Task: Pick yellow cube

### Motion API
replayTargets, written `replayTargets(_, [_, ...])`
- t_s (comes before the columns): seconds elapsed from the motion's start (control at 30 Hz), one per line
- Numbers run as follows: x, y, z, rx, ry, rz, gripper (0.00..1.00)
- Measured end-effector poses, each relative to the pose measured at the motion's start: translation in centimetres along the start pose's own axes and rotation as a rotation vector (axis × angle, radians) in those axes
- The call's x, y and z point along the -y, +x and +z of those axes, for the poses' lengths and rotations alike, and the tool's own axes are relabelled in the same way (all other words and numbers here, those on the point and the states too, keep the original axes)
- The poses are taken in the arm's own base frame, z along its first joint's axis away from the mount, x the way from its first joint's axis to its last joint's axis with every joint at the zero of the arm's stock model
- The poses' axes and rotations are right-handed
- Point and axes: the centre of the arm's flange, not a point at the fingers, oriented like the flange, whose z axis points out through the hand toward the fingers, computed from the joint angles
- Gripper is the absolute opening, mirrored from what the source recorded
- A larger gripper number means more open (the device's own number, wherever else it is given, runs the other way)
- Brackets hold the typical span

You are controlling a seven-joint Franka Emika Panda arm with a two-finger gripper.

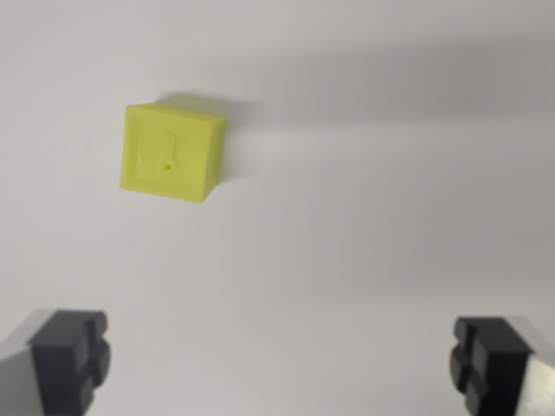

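A yellow cube (172, 152) rests on a plain white surface in the upper left of the wrist view, its top face showing a small raised mark. My gripper (279, 360) is open, with its two dark fingertips (71, 355) at the bottom corners of the picture and nothing between them. The cube lies well beyond the fingertips and off to the wrist view's left, roughly above the left finger rather than centred in the gap.
The white surface (373, 234) fills the whole view. A soft grey shadow band crosses the top right, behind the cube.
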Motion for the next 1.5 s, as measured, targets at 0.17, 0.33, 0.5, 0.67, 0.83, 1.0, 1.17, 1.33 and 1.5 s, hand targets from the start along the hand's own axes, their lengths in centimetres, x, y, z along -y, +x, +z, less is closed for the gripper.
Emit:
replayTargets(0.17, [0.5,-0.4,1.3,0.001,-0.001,0.011,1.00])
replayTargets(0.33, [0.9,-0.7,2.5,0.002,-0.003,0.021,1.00])
replayTargets(0.5, [1.3,-1.1,3.8,0.002,-0.005,0.032,1.00])
replayTargets(0.67, [1.8,-1.4,5.1,0.003,-0.006,0.042,1.00])
replayTargets(0.83, [2.3,-1.8,6.3,0.004,-0.007,0.053,1.00])
replayTargets(1.0, [2.7,-2.1,7.6,0.005,-0.009,0.063,1.00])
replayTargets(1.17, [3.2,-2.5,8.8,0.005,-0.010,0.074,1.00])
replayTargets(1.33, [3.6,-2.8,10.1,0.006,-0.012,0.085,1.00])
replayTargets(1.5, [4.1,-3.2,11.4,0.007,-0.013,0.095,1.00])
